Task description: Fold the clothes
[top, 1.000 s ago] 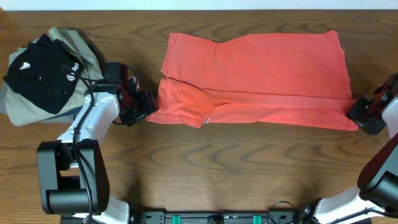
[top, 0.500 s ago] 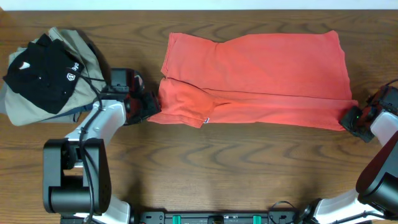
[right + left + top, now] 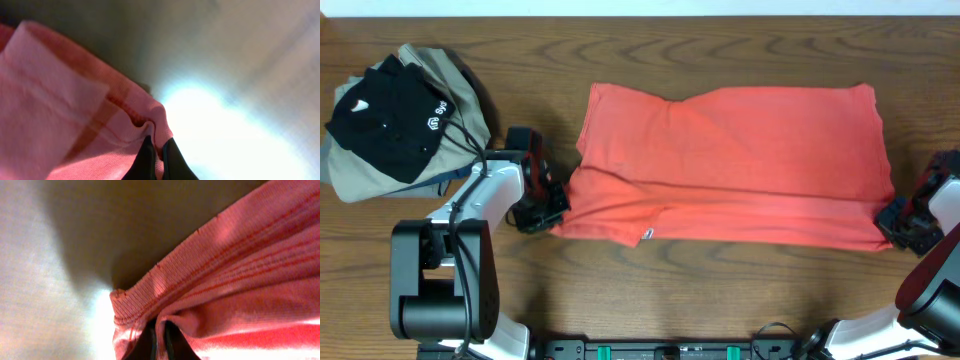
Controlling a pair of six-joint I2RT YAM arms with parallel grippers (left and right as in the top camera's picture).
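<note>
Shirt [image 3: 730,165] lies flat in a wide folded band across centre-right of desk [image 3: 720,300], with a small label [image 3: 648,236] at its lower edge. Left pincer [image 3: 552,205] clenched on lower-left corner; wrist view shows ribbed hem pinched. Right pincer [image 3: 898,218] clenched on lower-right corner, hem likewise pinched. Black garment [image 3: 385,120] sits atop khaki garment [image 3: 360,180], upper left.

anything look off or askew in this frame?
Only the T-shirt: its near-left part is bunched into a crooked flap by the left gripper, with the hem label sticking out. The rest lies flat.
</note>
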